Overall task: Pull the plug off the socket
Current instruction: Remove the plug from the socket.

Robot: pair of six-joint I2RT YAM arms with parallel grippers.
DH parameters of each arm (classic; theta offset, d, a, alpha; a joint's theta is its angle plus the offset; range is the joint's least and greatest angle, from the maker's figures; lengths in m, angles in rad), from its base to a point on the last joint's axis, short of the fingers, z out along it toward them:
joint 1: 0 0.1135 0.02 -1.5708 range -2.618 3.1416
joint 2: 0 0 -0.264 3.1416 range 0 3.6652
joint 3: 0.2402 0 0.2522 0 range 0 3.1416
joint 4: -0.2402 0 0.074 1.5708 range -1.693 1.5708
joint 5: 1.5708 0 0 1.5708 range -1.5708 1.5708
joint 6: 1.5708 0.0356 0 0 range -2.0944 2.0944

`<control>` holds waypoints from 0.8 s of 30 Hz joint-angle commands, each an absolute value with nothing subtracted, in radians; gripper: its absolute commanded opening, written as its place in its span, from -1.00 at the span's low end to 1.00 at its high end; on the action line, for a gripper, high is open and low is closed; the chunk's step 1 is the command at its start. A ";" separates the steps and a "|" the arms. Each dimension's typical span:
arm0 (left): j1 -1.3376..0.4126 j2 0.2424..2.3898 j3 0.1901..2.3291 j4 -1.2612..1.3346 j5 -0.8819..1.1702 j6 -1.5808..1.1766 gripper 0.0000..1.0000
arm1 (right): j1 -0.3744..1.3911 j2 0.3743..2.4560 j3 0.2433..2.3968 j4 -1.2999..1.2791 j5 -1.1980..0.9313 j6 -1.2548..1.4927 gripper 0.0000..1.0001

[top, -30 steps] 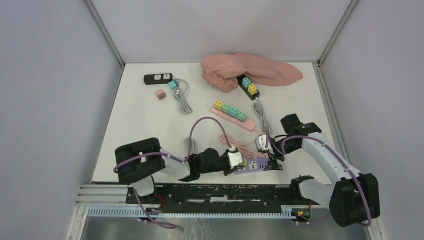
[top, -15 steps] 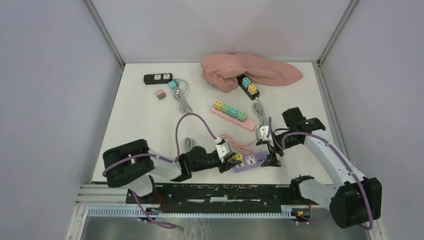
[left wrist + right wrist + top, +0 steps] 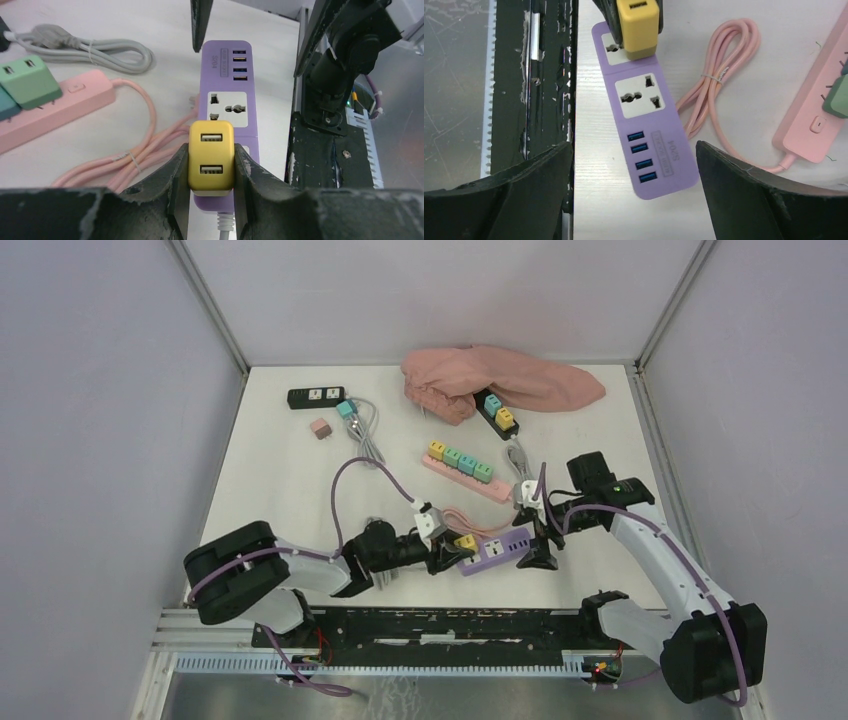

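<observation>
A yellow two-port plug (image 3: 211, 160) sits clamped between the fingers of my left gripper (image 3: 211, 150), which is shut on it. It is plugged into the end socket of the purple power strip (image 3: 226, 75). From the right wrist the plug (image 3: 639, 22) sits against the strip (image 3: 646, 130), part of that socket showing beside it. My right gripper (image 3: 632, 145) is open wide, its fingers either side of the strip's USB end without touching. From above, the plug (image 3: 465, 542), strip (image 3: 497, 550), left gripper (image 3: 452, 548) and right gripper (image 3: 534, 533) are near the front edge.
A pink power strip (image 3: 462, 468) carrying several coloured plugs lies behind, its coiled pink cable (image 3: 475, 525) beside the purple strip. Farther back are two black strips (image 3: 315, 396) (image 3: 497, 412), a pink cloth (image 3: 500, 380), a loose pink plug (image 3: 321, 428) and grey cable (image 3: 365, 440). A black rail (image 3: 430, 625) borders the front.
My right gripper has opened a little further beside the purple strip's end. My left gripper has drawn back to the left with the yellow plug, and the strip has shifted left and turned a little.
</observation>
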State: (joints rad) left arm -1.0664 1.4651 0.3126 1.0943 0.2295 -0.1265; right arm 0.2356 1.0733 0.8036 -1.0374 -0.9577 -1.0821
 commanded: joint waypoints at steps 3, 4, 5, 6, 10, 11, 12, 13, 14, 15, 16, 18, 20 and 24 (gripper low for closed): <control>-0.953 1.344 0.300 1.165 0.370 -0.190 -0.94 | 0.199 1.046 0.849 -0.904 -1.028 -0.839 0.99; -0.916 1.335 0.296 1.169 0.401 -0.221 -0.94 | 0.165 1.053 0.865 -0.911 -1.090 -0.799 0.99; -0.876 1.329 0.291 1.184 0.434 -0.263 -0.94 | 0.121 1.059 0.884 -0.954 -1.173 -0.816 0.99; -0.831 1.323 0.281 1.209 0.458 -0.315 -0.94 | 0.078 1.064 0.901 -0.999 -1.240 -0.843 0.99; -0.742 1.292 0.262 1.293 0.499 -0.471 -0.94 | -0.021 1.058 0.909 -1.014 -1.304 -0.813 0.99; -0.740 1.286 0.272 1.286 0.491 -0.493 -0.94 | -0.026 1.054 0.901 -0.966 -1.294 -0.750 0.99; -0.741 1.282 0.281 1.282 0.477 -0.516 -0.94 | -0.028 1.050 0.887 -0.913 -1.288 -0.695 0.99; -0.740 1.280 0.289 1.284 0.457 -0.545 -0.94 | -0.028 1.048 0.874 -0.872 -1.290 -0.652 0.99; -0.740 1.279 0.299 1.289 0.429 -0.579 -0.94 | -0.028 1.047 0.861 -0.838 -1.295 -0.616 0.99; -0.740 1.283 0.308 1.301 0.393 -0.622 -0.94 | -0.028 1.048 0.845 -0.795 -1.303 -0.571 0.99; -0.741 1.289 0.319 1.307 0.359 -0.673 -0.94 | -0.025 1.047 0.827 -0.741 -1.302 -0.508 0.99; -0.739 1.305 0.344 1.298 0.242 -0.787 -0.94 | 0.018 1.035 0.771 -0.465 -1.194 -0.257 0.99; -0.739 1.328 0.367 1.296 0.148 -0.878 -0.94 | 0.054 1.041 0.746 -0.334 -1.146 -0.076 0.99; -0.738 1.405 0.409 1.378 0.022 -1.061 -0.94 | 0.137 1.073 0.748 -0.157 -1.143 0.100 0.99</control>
State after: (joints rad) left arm -0.7399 1.3514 0.3321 1.1904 0.2085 -0.7845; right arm 0.0746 1.0664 0.7483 -0.4965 -1.1595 -0.2165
